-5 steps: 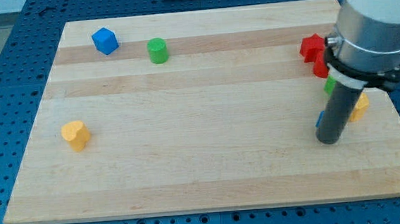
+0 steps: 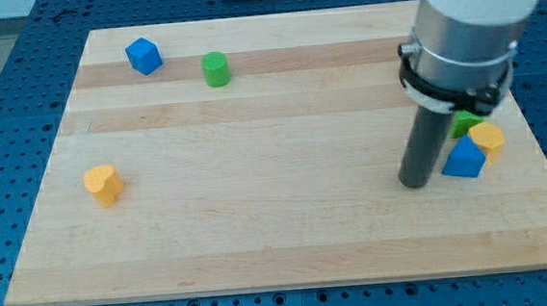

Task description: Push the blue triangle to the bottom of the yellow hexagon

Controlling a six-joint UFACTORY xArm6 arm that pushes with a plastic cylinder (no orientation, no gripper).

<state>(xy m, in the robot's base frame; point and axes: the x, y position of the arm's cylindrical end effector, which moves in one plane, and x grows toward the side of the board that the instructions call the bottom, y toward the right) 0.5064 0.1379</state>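
My tip is a bare rod end resting on the board; there is no claw to open or close, and it holds nothing. It stands just beside the blue triangle, at the triangle's 9 o'clock, with a thin gap I cannot rule out as contact.

The triangle sits at about 7 o'clock of the yellow hexagon, apparently touching it. A green block pokes out from behind the arm at the triangle's 12 o'clock, its shape unclear.

Judged from this, the triangle is close to its goal but sits a little toward the view's left of straight below.

Risks:
- A push toward 3 o'clock could drive the triangle into the hexagon and shove it along, so the target moves too.
- The board's right edge is near; a long push could send either block off.
- The slanted face may let the triangle spin off my tip.

Far off at 9 to 10 o'clock lie a yellow block, a blue cube and a green cylinder, well clear.
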